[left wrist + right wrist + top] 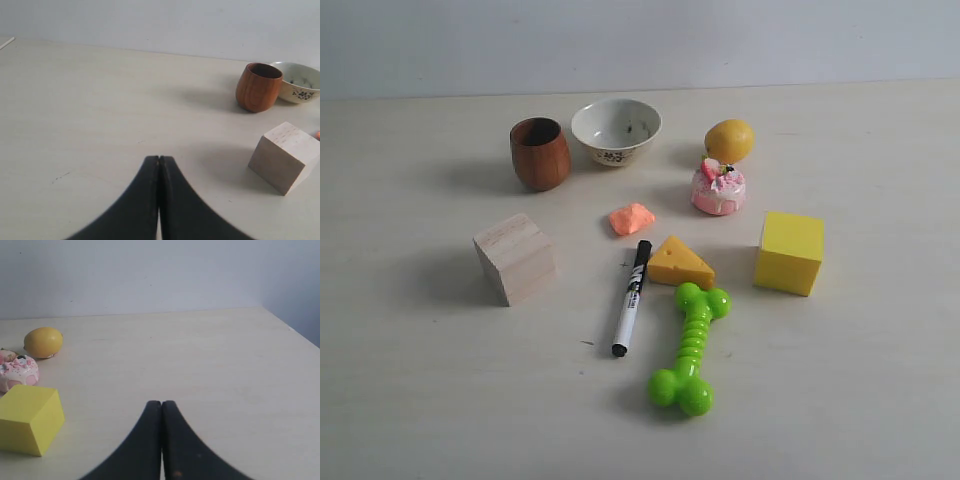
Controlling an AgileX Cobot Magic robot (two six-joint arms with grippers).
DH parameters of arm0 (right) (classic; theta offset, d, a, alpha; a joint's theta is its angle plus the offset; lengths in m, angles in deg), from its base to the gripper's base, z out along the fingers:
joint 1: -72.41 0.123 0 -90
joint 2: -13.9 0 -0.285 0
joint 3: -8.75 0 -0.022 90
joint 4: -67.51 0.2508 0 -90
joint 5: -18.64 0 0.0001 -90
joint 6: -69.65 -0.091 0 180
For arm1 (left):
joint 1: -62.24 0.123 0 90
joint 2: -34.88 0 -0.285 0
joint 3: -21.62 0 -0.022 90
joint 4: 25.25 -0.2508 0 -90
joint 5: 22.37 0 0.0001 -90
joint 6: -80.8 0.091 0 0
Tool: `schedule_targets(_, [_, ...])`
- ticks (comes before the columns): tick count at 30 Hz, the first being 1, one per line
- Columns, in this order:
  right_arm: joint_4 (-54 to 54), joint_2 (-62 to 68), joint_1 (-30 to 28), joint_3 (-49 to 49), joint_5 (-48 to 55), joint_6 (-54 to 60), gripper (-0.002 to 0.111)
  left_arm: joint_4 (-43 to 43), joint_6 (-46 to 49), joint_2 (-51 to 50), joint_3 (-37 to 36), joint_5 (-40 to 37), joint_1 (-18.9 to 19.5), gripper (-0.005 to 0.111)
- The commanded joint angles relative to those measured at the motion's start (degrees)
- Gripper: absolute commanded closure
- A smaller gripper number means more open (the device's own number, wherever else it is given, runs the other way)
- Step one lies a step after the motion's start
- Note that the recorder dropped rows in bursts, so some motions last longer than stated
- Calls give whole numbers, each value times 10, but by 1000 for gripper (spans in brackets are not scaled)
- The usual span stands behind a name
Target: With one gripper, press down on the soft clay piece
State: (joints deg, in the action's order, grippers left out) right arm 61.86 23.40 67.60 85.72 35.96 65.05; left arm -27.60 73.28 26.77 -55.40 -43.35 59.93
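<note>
The soft clay piece, a small salmon-orange lump, lies on the table between the wooden cup and the cheese wedge. Only a sliver of the clay shows at the edge of the left wrist view. Neither arm appears in the exterior view. My left gripper is shut, its black fingers pressed together over bare table, well away from the clay. My right gripper is also shut, holding nothing, to one side of the yellow cube.
Around the clay stand a wooden cup, white bowl, lemon, pink cake toy, yellow cube, pale wooden block, marker and green bone toy.
</note>
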Motion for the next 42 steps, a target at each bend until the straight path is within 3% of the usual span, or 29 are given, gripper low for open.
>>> schedule_targets(1, [-4,-4,-3,2,-8,1,108,2,-1,3,-2,3,-4,107])
schedule_targets(13, [10,-4,-3,2,-36,1,108,2,-1,3,-2,3,-4,107])
schedule_targets(23, [48,-4,-3,2,-286,1,108,2,-1,3,-2,3,-4,107])
schedule_targets(30, [48,-4,-3,2,-344,1,108,2,-1,3,-2,3,-4,107])
schedule_targets(31, [48,-4,-3,2,-368,1,108,2,-1,3,-2,3,-4,107])
schedule_targets(33, [53,-4,-3,2,-508,-17,108,2,-1,3,-2,3,-4,107])
schedule_targets(35, [89,-4,-3,-2,-550,-34,108,2,-1,3,-2,3,-4,107])
schedule_targets(38, [147,3,-3,-57,-460,-32,108,2,-1,3,-2,3,-4,107])
schedule_targets(42, [124,45,-3,-155,-304,-11,108,2,-1,3,-2,3,-4,107])
